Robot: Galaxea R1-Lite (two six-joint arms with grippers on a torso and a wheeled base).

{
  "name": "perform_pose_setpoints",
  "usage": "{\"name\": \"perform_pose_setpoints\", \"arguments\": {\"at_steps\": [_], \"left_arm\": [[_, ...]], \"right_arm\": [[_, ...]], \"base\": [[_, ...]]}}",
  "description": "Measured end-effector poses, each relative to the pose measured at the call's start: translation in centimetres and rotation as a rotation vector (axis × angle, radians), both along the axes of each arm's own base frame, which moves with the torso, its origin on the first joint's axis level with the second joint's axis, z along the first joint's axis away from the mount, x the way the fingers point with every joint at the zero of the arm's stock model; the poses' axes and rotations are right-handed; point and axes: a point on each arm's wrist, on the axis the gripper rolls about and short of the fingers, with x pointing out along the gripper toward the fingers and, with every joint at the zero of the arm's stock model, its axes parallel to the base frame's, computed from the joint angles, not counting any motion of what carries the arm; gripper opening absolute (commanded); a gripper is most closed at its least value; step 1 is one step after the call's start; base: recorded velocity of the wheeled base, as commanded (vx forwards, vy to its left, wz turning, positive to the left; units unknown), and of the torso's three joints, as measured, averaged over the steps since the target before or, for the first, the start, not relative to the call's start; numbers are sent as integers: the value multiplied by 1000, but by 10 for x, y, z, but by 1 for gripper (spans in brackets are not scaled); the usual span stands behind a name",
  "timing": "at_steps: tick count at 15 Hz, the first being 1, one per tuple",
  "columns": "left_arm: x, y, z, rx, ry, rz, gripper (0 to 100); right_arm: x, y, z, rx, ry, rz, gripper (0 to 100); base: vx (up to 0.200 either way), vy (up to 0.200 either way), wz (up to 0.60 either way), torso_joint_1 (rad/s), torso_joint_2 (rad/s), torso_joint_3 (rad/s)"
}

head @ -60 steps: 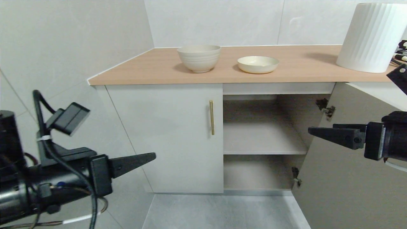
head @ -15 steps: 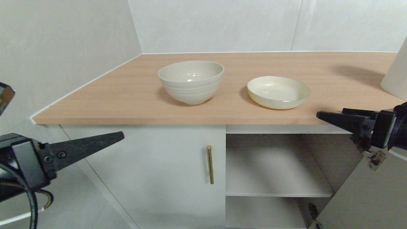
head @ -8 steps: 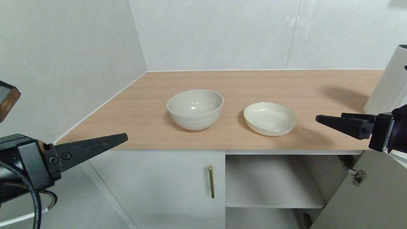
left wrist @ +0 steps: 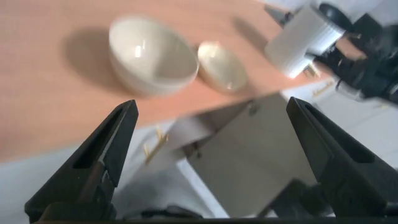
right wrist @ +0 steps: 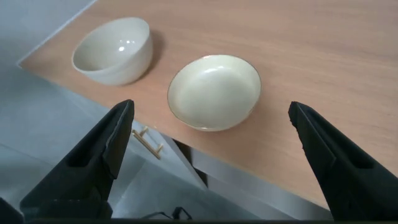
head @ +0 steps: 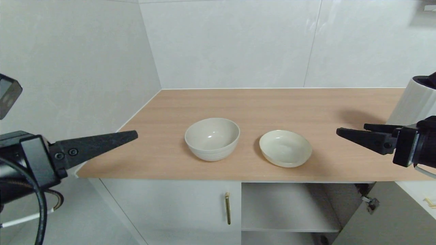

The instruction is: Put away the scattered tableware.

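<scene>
A deep beige bowl and a shallow cream bowl stand side by side near the front of the wooden counter. My left gripper hovers open off the counter's left front corner, well apart from the deep bowl. On the right, my right gripper is open above counter height. It points at the shallow bowl from a short distance and holds nothing.
A tall white ribbed container stands at the counter's right end. Below, the right cabinet door hangs open, showing a shelf. The left door with its brass handle is closed. Tiled walls border the counter on the left and behind.
The camera has risen, so the whole head view has shifted: counter and bowls sit lower in view and most of the cabinet has dropped out. My left gripper has opened and the right stays open, both now above counter level.
</scene>
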Motion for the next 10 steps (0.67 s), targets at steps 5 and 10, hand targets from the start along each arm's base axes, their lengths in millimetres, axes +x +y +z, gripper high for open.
{"name": "perform_pose_setpoints", "arguments": {"at_steps": [5,10], "left_arm": [[27,-6,32,1,7,12,100],[55,-10,38,116,256,171,100]], "right_arm": [[24,9,7,-43,42,-34,100],[68,22,16,-39,287,-294,100]], "base": [[0,0,0,6,-16,-10],[0,0,0,0,0,0]]}}
